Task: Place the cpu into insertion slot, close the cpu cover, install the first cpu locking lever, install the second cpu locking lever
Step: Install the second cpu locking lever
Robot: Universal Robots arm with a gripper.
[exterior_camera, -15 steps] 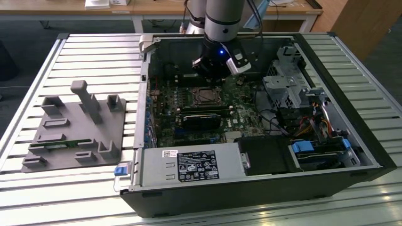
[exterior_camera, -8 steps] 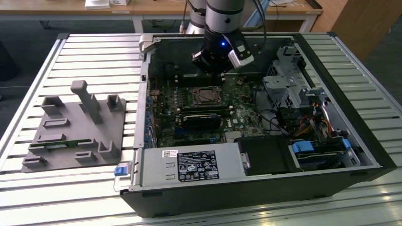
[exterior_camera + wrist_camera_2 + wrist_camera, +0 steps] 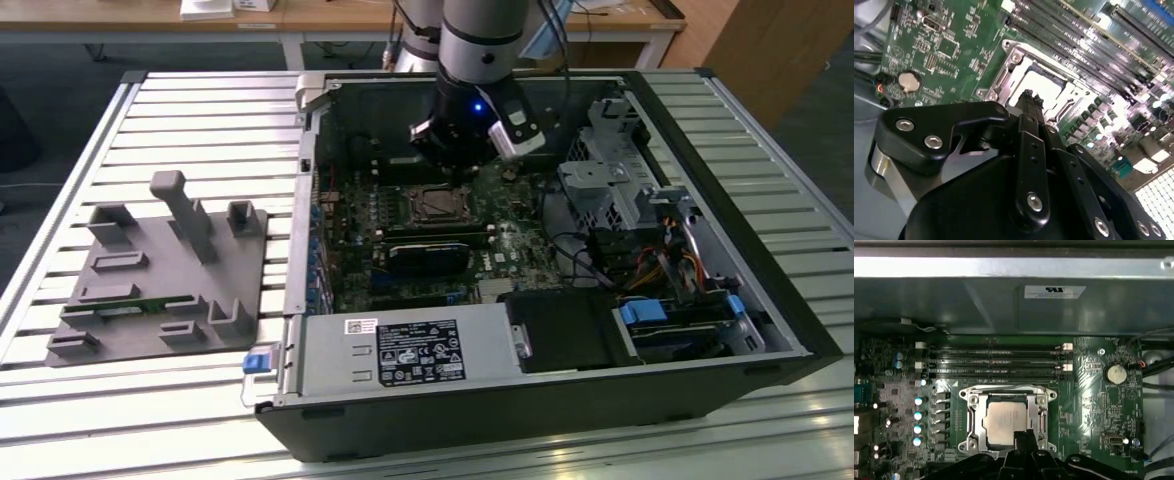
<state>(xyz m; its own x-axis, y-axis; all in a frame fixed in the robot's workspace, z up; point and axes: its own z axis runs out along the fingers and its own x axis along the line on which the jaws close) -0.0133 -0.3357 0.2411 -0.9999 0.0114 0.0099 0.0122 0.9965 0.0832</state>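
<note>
a workbench of pale metal slats fills most of the exterior view, its ribs running across from side to side. behind it stands a light wooden table on white legs, with white boxes lying on its top. a tall wooden panel rises at the exterior view's right. the floor beyond the bench is dark grey. even, soft light falls over the slats.

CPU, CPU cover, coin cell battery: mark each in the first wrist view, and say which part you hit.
CPU (image 3: 1005,421): first wrist view, middle of its pale metal top.
CPU cover (image 3: 973,416): first wrist view, side bar of the silvery frame.
Coin cell battery (image 3: 1115,373): first wrist view, centre of the round face.
</note>
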